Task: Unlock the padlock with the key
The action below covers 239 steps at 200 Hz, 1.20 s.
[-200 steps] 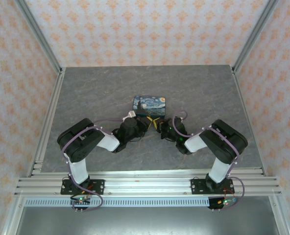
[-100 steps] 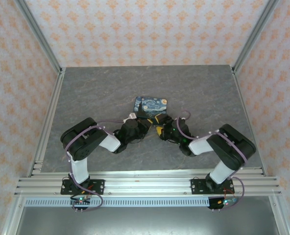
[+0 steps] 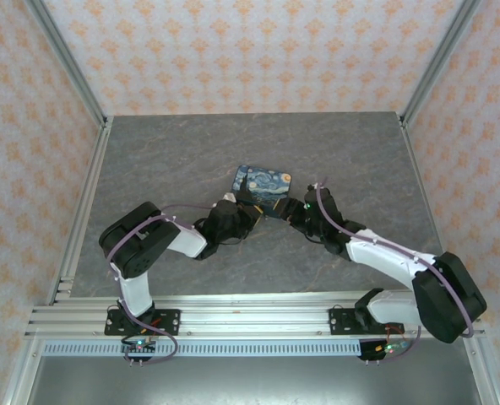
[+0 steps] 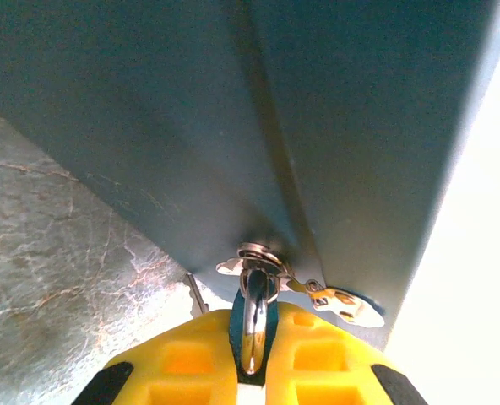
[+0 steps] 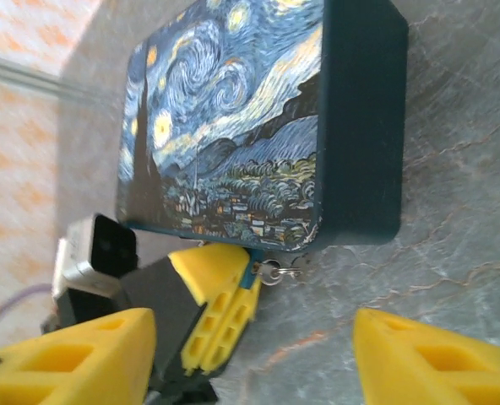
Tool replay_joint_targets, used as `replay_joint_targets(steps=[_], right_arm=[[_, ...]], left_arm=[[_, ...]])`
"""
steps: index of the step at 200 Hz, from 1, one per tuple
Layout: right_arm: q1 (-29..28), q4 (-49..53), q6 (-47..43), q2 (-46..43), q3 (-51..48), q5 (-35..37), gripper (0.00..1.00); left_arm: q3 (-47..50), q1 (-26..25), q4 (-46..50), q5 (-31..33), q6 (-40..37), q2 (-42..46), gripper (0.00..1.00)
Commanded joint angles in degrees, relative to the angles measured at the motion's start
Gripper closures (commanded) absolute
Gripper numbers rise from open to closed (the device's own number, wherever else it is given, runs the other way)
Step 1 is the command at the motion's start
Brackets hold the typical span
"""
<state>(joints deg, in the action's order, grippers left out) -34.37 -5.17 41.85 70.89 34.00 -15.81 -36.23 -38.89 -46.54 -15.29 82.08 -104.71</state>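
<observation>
1. The box (image 3: pixel 264 185) lay flat on the grey table (image 3: pixel 165 152), near its middle, painted face up.
2. The left gripper (image 4: pixel 252 346) was pinched narrowly on the small padlock, whose shackle hung at the box's dark near side.
3. The right gripper (image 5: pixel 250 337) stood wide apart, holding nothing, near the same side.

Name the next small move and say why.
Probably move the right gripper to the key at the padlock to grip and turn it: its jaws stand open, short of the padlock, while the left gripper is shut on the padlock at the box's dark side.
</observation>
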Motion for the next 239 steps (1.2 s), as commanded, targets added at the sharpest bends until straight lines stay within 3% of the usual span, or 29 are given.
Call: replay_joint_targets(steps=[1,60,123,208,239], right_arm=[[-2.07,13.24,-17.20,1.80,4.23,2.28,0.46],[-7.18,18.84,-28.55,6.52,9.40,8.75,0.60],[-8.83,18.49,-33.64,9.24,10.92,11.74,0.58],[-11.35,16.01,-34.73,15.59,13.54,11.08,0.60],[-11.42,15.71,-34.42,17.13,14.33,14.24,0.60]], left_arm=[[-2.78,0.45,8.50,-4.15,-2.67,2.41,1.00],[-8.27,0.92,21.00,-10.11,-5.65,4.32,1.00],[-10.44,1.62,24.74,-13.03,-6.26,4.86,1.00],[-11.37,1.72,25.03,-13.81,-6.08,4.00,1.00],[-11.32,1.73,24.76,-13.80,-5.96,3.93,1.00]])
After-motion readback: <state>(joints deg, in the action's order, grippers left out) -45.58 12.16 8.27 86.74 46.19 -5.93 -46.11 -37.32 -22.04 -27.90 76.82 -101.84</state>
